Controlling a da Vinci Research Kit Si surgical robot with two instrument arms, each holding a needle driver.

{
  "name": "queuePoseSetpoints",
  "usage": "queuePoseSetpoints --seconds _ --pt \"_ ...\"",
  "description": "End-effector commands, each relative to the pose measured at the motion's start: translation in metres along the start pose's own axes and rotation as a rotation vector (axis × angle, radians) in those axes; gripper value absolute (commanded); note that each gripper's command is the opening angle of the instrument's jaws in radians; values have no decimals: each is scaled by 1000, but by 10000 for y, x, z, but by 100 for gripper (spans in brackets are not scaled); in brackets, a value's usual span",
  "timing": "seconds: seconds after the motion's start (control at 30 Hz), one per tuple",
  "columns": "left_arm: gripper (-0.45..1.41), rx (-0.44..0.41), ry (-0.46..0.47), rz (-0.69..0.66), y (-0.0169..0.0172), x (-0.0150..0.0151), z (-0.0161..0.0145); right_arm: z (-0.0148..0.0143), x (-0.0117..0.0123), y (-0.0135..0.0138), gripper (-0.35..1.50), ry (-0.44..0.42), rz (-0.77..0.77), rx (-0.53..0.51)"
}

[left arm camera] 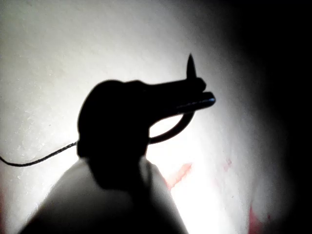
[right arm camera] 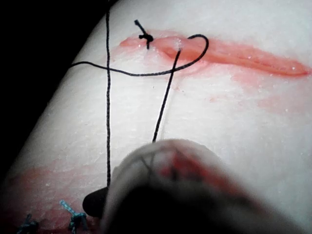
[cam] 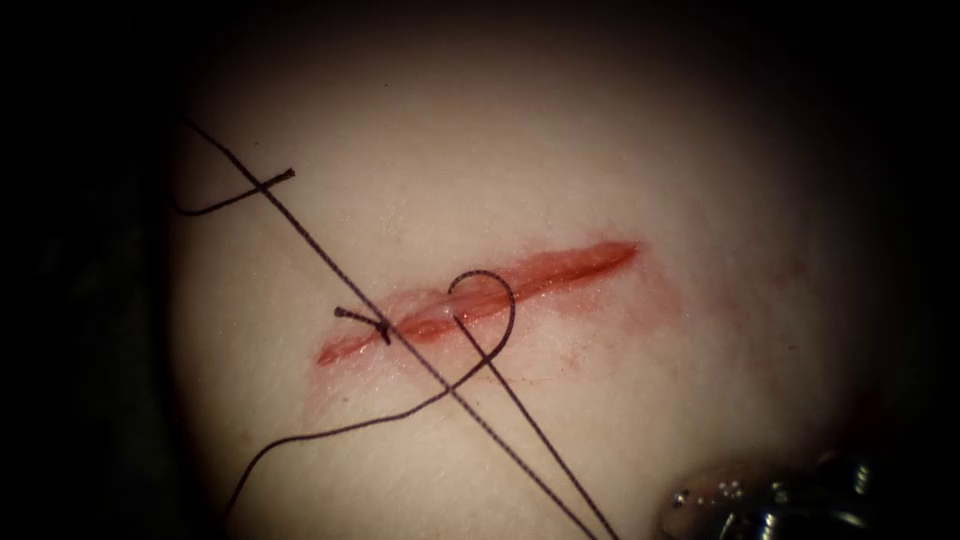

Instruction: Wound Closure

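While the left arm's dark two-jawed tool (left arm camera: 197, 95) clamps the curved steel needle (left arm camera: 190, 68) near its tip, clear of the pale pork tissue (cam: 620, 400), dark thread (cam: 480, 290) loops over the red cut (cam: 560, 270) (one knot (cam: 383, 328) sits there). I cannot tell the right tool's (cam: 770, 495) state.

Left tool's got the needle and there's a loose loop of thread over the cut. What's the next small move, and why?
Probably ease the left tool away to take up slack. Its jaws are shut on the needle just behind the point, clear of the tissue, while the thread loop lies loose across the cut beside the knot. What the right tool holds is unclear.
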Motion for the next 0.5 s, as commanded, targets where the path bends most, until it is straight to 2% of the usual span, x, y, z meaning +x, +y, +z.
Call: queuePoseSetpoints --seconds 0.03,0.07,0.17,0.23,0.3,0.33,0.43,0.5 --pt "-45 3 0 7 -5 -3 0 -16 -15 2 -35 7 14 -19" --pt "-45 20 8 24 -6 2 -3 -40 -27 -4 -35 5 33 -54" --pt "-45 36 14 34 -4 12 -9 -76 -25 -17 -35 12 56 -114" --pt "-45 50 17 53 -2 24 -15 -110 -27 -27 -35 7 73 -148" --pt "-45 59 19 60 0 31 -18 -131 -37 -31 -35 -2 74 -159" --pt "-45 71 23 64 1 37 -22 -155 -46 -34 -35 -3 80 -188" --pt "-45 74 27 98 1 33 -20 -204 -31 -35 -35 64 15 -287" --pt "-45 48 20 71 3 26 -14 -217 -21 -34 -35 117 -29 -326"
